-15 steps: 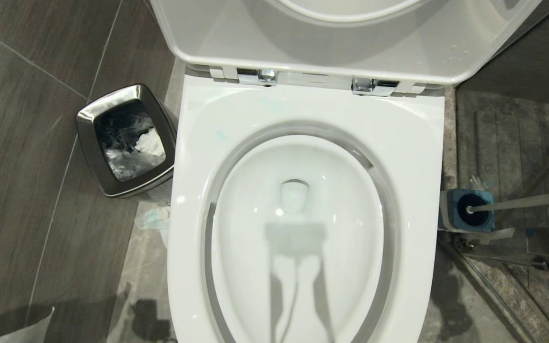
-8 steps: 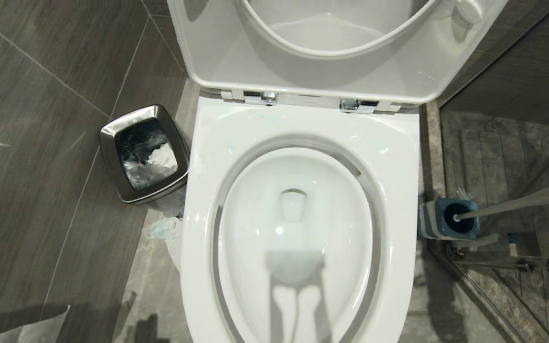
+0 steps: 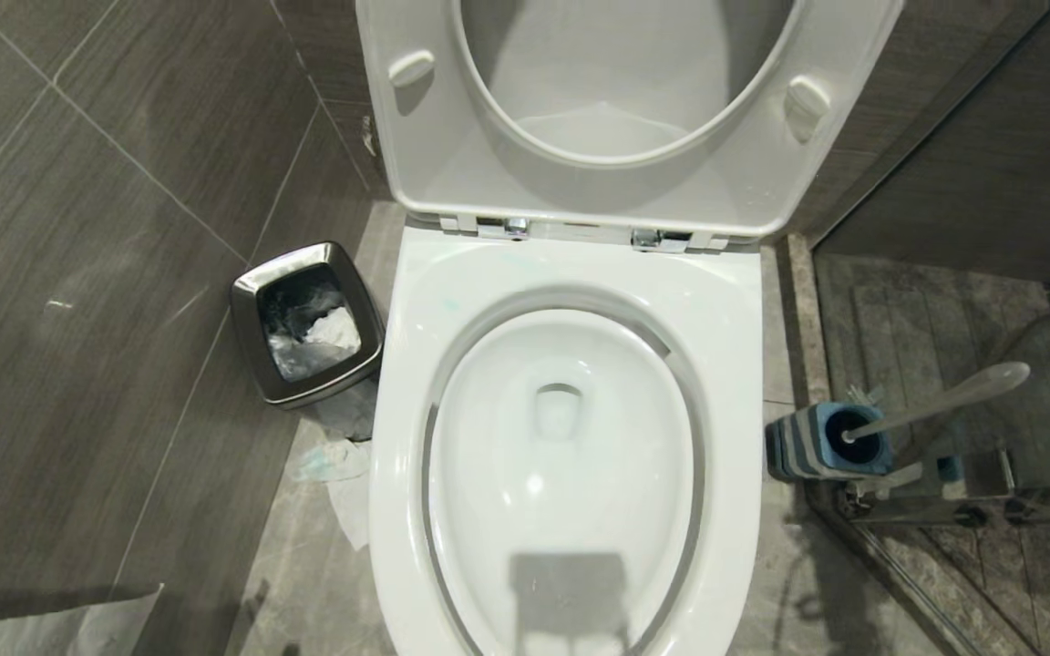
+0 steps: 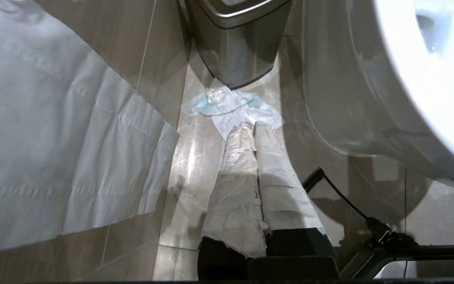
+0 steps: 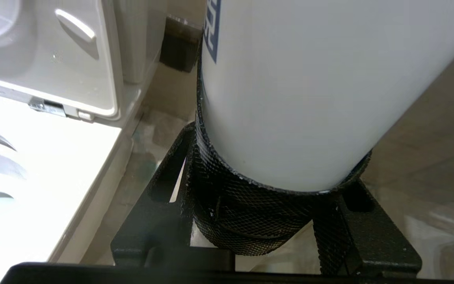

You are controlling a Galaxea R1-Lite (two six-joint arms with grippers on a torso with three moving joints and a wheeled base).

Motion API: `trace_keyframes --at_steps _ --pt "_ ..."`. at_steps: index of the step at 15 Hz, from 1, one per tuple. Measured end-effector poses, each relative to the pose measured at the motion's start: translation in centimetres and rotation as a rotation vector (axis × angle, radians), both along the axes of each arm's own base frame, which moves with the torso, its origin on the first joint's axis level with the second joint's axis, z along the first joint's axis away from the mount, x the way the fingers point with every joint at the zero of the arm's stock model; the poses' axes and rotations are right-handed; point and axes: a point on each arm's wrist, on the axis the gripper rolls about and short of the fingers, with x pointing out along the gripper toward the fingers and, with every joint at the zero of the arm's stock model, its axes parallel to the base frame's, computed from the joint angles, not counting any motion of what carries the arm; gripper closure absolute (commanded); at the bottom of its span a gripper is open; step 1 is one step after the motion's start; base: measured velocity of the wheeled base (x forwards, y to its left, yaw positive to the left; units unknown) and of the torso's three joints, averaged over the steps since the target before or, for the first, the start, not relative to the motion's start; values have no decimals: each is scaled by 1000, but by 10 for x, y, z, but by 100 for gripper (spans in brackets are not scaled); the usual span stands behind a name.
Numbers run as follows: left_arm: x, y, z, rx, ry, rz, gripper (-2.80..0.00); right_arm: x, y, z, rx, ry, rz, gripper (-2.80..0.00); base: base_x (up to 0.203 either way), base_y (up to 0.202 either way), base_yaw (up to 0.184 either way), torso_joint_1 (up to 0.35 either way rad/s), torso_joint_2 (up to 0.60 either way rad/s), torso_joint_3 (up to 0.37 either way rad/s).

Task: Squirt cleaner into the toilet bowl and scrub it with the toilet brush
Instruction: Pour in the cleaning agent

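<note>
One toilet (image 3: 571,437), with one seat (image 3: 580,137) raised against one lid behind it, and two seat bumpers (image 3: 411,66) showing on its underside. Two chrome hinges (image 3: 502,226) join seat to bowl. One steel bin (image 3: 306,321) stands on the far side of the toilet from the brush. One brush (image 3: 940,399) sits in one striped holder (image 3: 817,444), just beside the toilet. One crumpled tissue (image 3: 329,460) lies on the floor by the bin (possibly more than one scrap, hard to separate). One hanging paper sheet (image 4: 53,150). One white bottle (image 5: 298,90). Two grippers: the left gripper (image 4: 252,128) and the right gripper (image 5: 266,221).
</note>
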Motion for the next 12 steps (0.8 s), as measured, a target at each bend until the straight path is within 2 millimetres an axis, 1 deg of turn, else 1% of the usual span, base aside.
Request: trace_keyframes --at_steps 6,9,12 --pt "0 0 0 1 0 0 0 1 0 1 0 2 0 0 0 0 0 2 3 195" --pt "0 0 0 0 0 1 0 3 0 1 0 5 0 0 0 0 0 7 1 70" --pt "0 0 0 -1 0 1 0 6 0 1 -4 16 0 0 0 0 0 0 0 0"
